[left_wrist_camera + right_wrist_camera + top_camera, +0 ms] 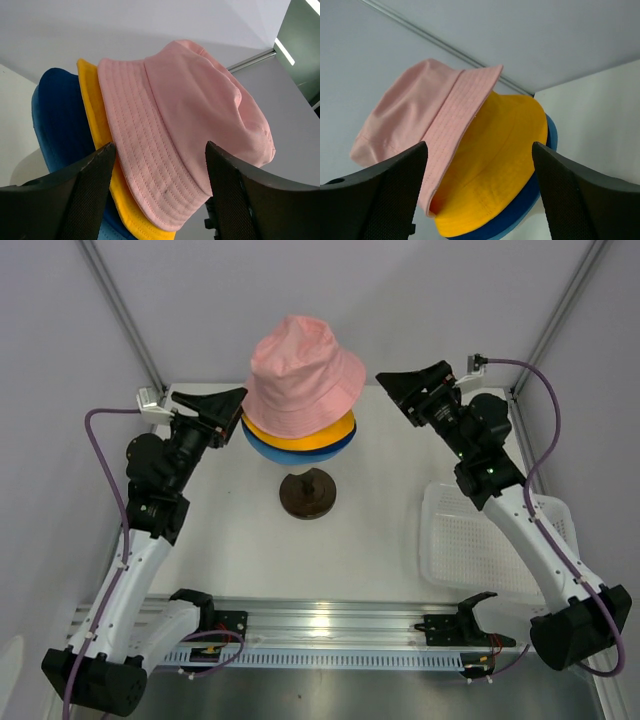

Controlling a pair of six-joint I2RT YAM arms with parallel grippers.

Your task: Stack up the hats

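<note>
hats sitting in one stack above the base, both grippers hanging open beside them

pink hat (303,372) is sitting on top of the pile, its crown uppermost and its brim drooping over the yellow hat (322,438) beneath it. under the yellow brim a navy hat (60,120) is showing, and a sliver of a light blue hat (107,234) is peeking out lowest of all. the whole stack is standing raised over a dark round base (308,495) near the back of the white table (380,540); whatever is carrying the hats is being hidden by them.

the left gripper (238,408) is hovering just beside the left edge of the pink brim, at about brim height. its jaws are standing wide apart and gripping nothing; in the left wrist view the pink brim is lying beyond the gap between the two fingers, with no pad pressing on it.

the right gripper (392,398) is hanging to the right of the stack, apart from it with a strip of bare wall showing between. its jaws are also spread wide and empty, framing the pink and yellow brims from below in the right wrist view.

a white mesh basket (490,540) is sitting at the table's right side, well apart from the hats.
</note>
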